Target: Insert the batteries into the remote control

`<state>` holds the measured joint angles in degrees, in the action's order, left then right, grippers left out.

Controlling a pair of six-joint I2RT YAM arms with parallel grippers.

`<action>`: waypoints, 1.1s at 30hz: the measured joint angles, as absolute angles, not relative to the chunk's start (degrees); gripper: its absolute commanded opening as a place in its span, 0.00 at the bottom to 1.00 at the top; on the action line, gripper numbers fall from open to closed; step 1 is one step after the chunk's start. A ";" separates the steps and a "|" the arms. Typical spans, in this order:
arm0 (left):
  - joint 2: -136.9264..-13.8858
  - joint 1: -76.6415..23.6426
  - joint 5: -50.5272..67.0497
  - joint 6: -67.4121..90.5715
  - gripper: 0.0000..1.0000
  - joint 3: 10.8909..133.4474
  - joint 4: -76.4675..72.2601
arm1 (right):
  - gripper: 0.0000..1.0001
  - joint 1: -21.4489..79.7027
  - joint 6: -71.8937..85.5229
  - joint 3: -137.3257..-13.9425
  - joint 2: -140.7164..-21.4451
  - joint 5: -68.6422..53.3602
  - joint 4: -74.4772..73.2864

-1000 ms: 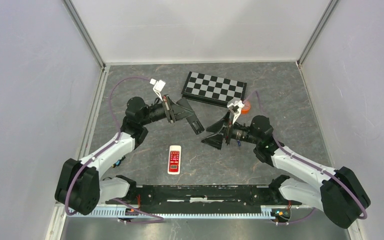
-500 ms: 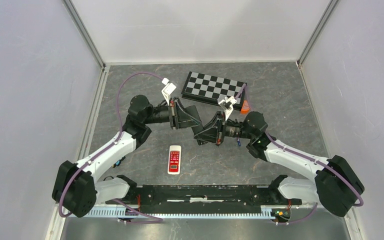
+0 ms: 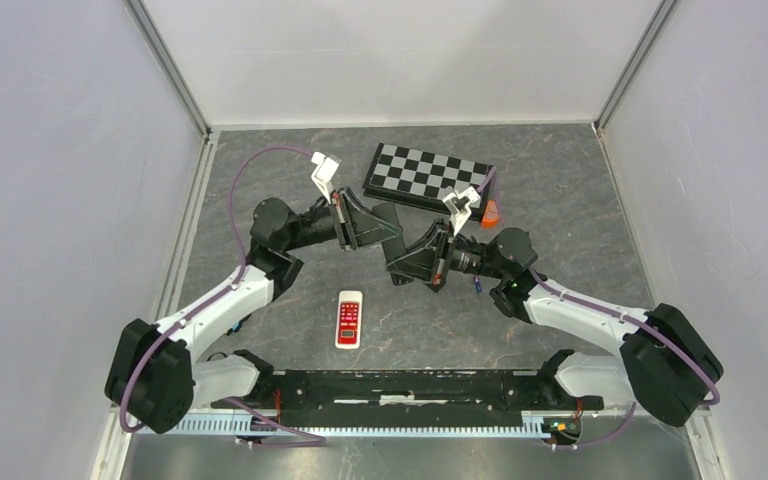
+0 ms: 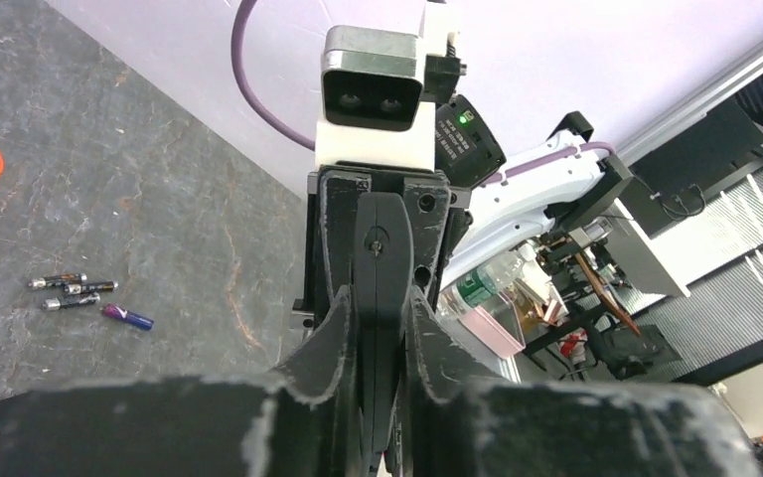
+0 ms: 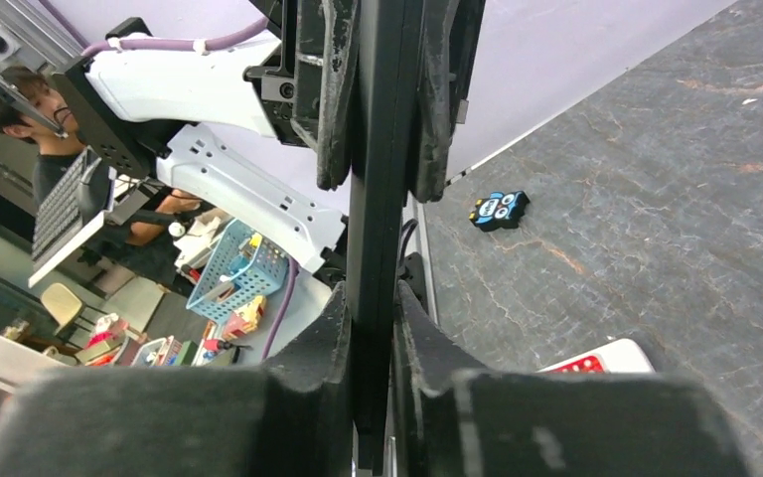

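Black remote [image 5: 373,199] aloft, left pincer [image 4: 378,328] and right pincer [image 5: 370,323] each clamped tight on it

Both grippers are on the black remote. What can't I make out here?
- Battery bay of the black remote: both wrist views show it edge-on; top view, left gripper and right gripper cover it.
- Batteries: top view, mostly behind right arm; left wrist view, too small for polarity marks.
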<state>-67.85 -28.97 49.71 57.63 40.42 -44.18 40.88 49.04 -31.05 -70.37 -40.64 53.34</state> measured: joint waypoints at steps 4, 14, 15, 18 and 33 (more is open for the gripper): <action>-68.60 -28.97 49.12 57.89 0.02 40.10 -45.98 | 0.70 40.84 50.13 -31.05 -70.46 -40.25 53.47; -65.21 -28.97 37.41 49.34 0.02 40.05 -30.24 | 0.70 37.04 36.91 -31.14 -60.75 -28.77 32.69; -64.62 -28.95 35.62 48.42 0.02 40.07 -28.53 | 0.63 36.88 35.03 -31.46 -59.68 -25.36 28.62; -62.85 -28.95 29.78 45.65 0.02 40.05 -23.53 | 0.48 36.69 30.28 -32.80 -58.48 -13.69 16.60; -60.62 -28.95 22.87 40.82 0.02 38.98 -19.09 | 0.44 35.18 23.77 -34.92 -71.96 18.26 -13.91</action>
<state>-60.62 -28.95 22.87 40.82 38.98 -19.09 35.18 23.77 -34.92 -71.96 18.26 -13.91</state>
